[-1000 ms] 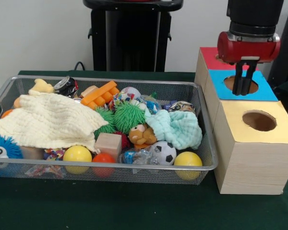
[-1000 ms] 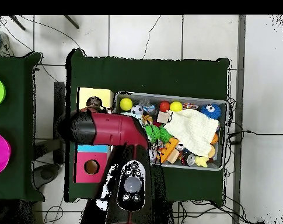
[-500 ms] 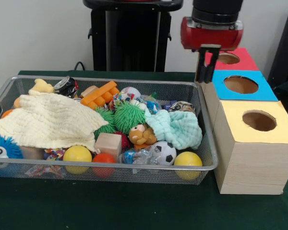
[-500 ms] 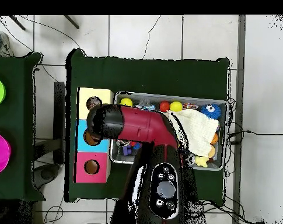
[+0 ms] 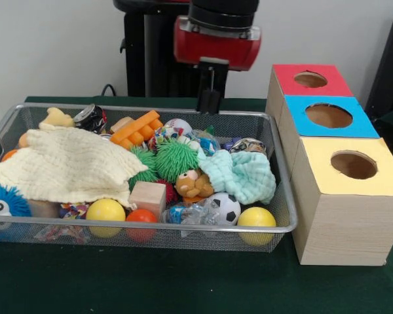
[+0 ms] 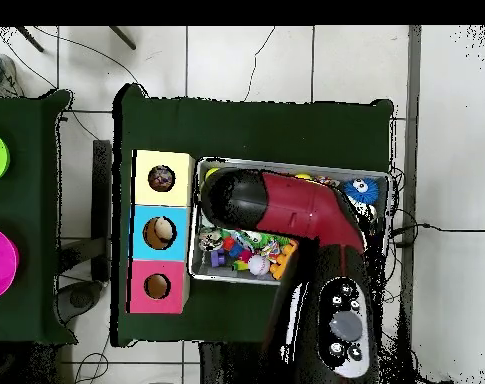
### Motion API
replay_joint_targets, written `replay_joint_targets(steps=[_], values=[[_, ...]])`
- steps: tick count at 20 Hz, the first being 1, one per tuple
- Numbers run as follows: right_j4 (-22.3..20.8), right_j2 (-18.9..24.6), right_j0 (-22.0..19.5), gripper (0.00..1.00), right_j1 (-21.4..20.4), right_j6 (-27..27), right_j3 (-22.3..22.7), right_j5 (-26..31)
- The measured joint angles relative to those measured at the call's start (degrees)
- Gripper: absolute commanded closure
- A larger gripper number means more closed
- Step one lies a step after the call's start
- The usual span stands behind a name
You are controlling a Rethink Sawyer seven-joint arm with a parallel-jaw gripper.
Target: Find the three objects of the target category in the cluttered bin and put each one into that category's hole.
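Well, the gripper (image 5: 208, 103) hangs over the right part of the bin (image 5: 150, 224), a bit above the toys. From here it looks shut. Nothing shows in it.

I cannot tell which kind of thing is wanted. My guess is balls, since there are many. A yellow ball (image 5: 105, 210), a red ball (image 5: 141, 216), a soccer ball (image 5: 226, 208) and one more yellow one (image 5: 256, 218) all sit along the front wall of the bin.

The balls look light and smooth, so I think they may roll or slip out. It would be best to pinch one right across its middle, coming straight down. The front wall is very close to them, so there is little room on that side.

If cloths are wanted, the cream cloth (image 5: 65, 163) at the left end of the bin and the teal cloth (image 5: 245, 175) near the right end are soft and floppy. Grab a raised fold, and watch for toys dragged along.
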Motion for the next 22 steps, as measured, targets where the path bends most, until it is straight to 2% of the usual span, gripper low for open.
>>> replay_joint_targets(steps=[6, 15, 16, 22], values=[[-2.7, 1.0, -3.3, 1.0, 1.9, 0.0, -2.6, 0.0], [-7.7, 5.0, -8.8, 1.0, 7.4, 0.0, -9.1, 0.0], [-8.3, 5.4, -9.2, 0.0, 8.0, 0.0, -9.7, 0.0], [-9.3, 6.2, -9.5, 0.0, 8.6, 0.0, -9.8, 0.2]])
